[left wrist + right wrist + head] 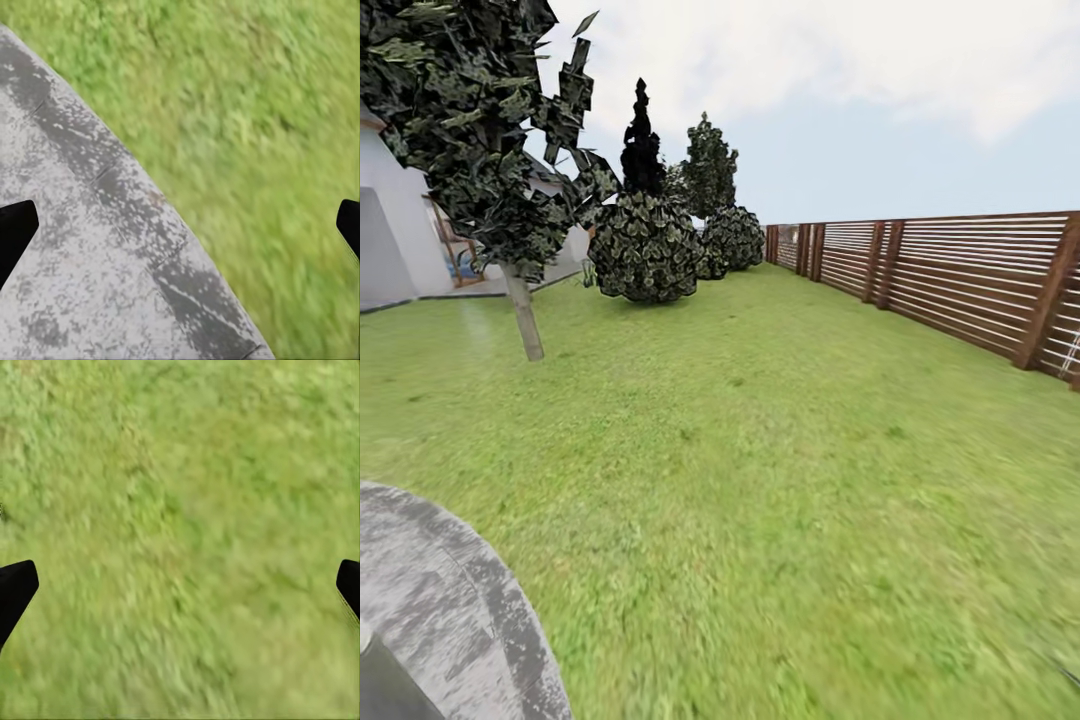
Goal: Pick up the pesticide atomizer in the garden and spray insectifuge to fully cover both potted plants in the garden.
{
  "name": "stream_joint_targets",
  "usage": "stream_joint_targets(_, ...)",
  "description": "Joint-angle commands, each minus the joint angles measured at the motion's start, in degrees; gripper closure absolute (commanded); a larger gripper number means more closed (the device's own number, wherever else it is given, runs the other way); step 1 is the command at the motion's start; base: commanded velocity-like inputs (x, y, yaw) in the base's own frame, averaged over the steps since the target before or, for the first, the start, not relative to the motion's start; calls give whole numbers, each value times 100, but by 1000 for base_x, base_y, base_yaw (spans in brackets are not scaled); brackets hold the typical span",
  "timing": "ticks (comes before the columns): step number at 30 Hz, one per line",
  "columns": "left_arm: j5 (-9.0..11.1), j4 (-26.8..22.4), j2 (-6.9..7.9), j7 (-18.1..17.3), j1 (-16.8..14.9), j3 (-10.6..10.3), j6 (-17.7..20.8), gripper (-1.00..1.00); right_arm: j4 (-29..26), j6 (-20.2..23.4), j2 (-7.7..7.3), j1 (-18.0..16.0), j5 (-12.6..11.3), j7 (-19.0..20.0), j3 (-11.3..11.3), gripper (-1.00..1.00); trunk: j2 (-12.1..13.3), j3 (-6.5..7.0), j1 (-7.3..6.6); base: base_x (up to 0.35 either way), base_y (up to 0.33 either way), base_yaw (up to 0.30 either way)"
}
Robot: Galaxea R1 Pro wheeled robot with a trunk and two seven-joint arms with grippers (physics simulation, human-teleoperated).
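grey patio (440, 600) curves at the near left, lawn (780, 480) beyond; tree (480, 130) and shrubs (645, 245) far left, fence (960, 275) right. left gripper (180, 225) and right gripper (180, 585) hang spread wide, holding nothing.

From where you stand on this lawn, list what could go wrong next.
1. The atomizer and potted plants are not among what the views show; driving on across the lawn may take the robot away from them.
2. The wooden fence runs along the right side; drifting that way risks a bump.
3. The left gripper hangs open over the edge of the grey paved patio, and the right gripper is open over grass; both hold nothing, so no spraying is possible yet.
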Motion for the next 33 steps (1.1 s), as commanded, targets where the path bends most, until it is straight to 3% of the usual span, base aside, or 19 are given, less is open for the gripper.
stream_joint_targets(1,2,6,0,0,-5,-2,-20,-100,3,-17,0,-2,5,-2,-5,-100,-3,-6,3,303,-163,277)
stream_joint_targets(33,-10,2,9,1,-2,-2,-20,-100,3,-17,0,-2,5,-2,-5,-100,-3,-6,3,326,-108,277)
